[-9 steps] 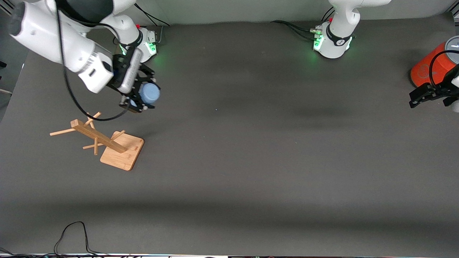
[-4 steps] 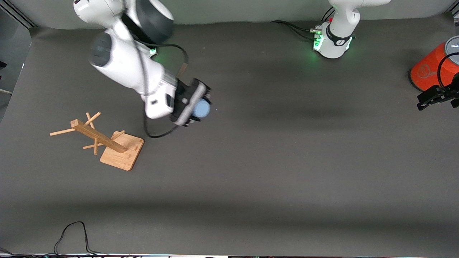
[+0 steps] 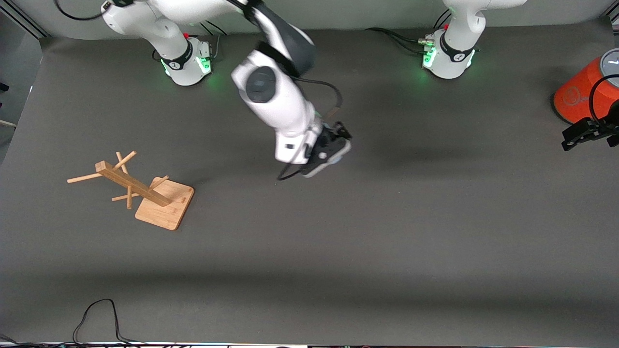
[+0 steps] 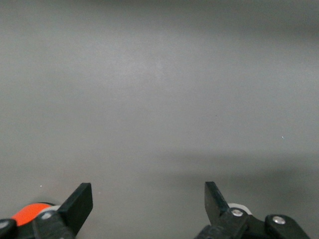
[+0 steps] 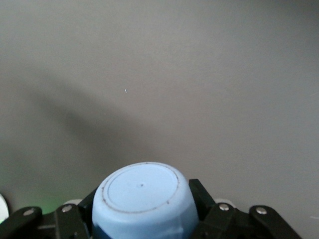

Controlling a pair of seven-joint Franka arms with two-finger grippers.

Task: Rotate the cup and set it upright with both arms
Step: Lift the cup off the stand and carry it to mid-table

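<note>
The cup (image 5: pixel 143 201) is clamped base-outward in the right gripper (image 3: pixel 333 153), carried over mid-table (image 3: pixel 387 251), now well away from the wooden rack (image 3: pixel 145 191) it hung beside a second ago. The left gripper (image 3: pixel 587 133) waits spread, empty, by the orange cylinder (image 3: pixel 580 94); a set-down on the table looks likely.

one cup (image 5: pixel 143 199), one rack (image 3: pixel 140 191), two arms (image 3: pixel 278 104)
</note>
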